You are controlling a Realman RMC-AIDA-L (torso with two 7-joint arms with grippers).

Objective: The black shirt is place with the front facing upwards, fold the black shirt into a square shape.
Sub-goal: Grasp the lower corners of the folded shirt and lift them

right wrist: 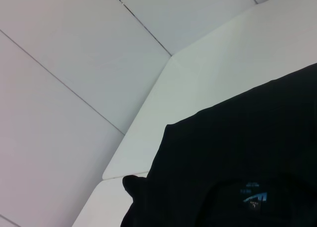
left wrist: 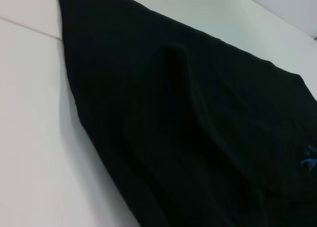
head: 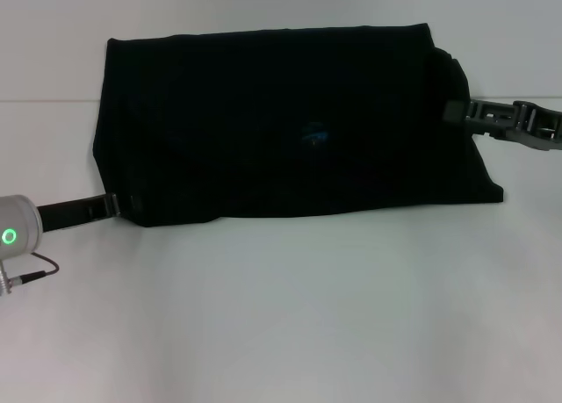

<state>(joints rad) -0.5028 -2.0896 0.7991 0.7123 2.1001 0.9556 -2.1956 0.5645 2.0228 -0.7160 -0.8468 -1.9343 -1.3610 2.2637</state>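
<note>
Lying across the far half of the white desk [head: 281, 315], the shirt [head: 281, 122] forms a wide dark band, already doubled over, with its long edges running side to side. Blue neck label [head: 314, 136] showing faintly near the middle of the cloth; the same label [right wrist: 253, 197] visible in the right wrist view, just inside the collar opening. No chest lettering visible in any view.

Reaching in low from the near left, the left gripper [head: 123, 205] meets the shirt's near left corner, arm nearly level with the desk and pointing right. Fingers at the hem; spread or pinching cannot be told. Left wrist view filled with the shirt [left wrist: 198, 138], a soft ridge running through the cloth.

Stretching in from the right at mid-height, the right gripper [head: 450, 111] hovers above the shirt's right edge just below the far right corner, arm level and pointing left. Fingertips lost against the dark cloth, so their state cannot be told either.
</note>
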